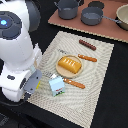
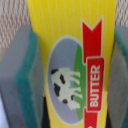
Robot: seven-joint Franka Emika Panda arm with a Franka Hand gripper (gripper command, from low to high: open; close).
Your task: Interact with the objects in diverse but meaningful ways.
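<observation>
the robot arm (image 1: 17,47) fills the exterior view's left, bent low over the near corner of the woven mat (image 1: 102,62). on the mat sit a wooden plate (image 1: 81,71) carrying the orange bread loaf (image 1: 69,64), a pale blue carton (image 1: 56,86) just beside the plate, a dark sausage (image 1: 87,44) further back, and an orange-handled fork (image 1: 85,57) and knife (image 1: 73,83) on either side of the plate. grey pots (image 1: 80,10) stand on a board (image 1: 55,21) behind the mat.

in the wrist view the gripper (image 2: 70,75) has its padded fingers (image 2: 22,75) set on either side of the yellow butter packet (image 2: 65,35), right at its edges; whether they have clamped it yet, and how firmly, i cannot tell. in the exterior view the packet is hidden under the arm at the mat's near corner.

the packet is flat and smooth, so my worry is that it slips or twists between the pads if lifted fast, or buckles if squeezed too hard. the carton stands near, and a careless swing could knock it over.

the packet is bright yellow with fine ribbing, a red ribbon reading butter, a green band, and a spotted cow on a grey oval.
</observation>
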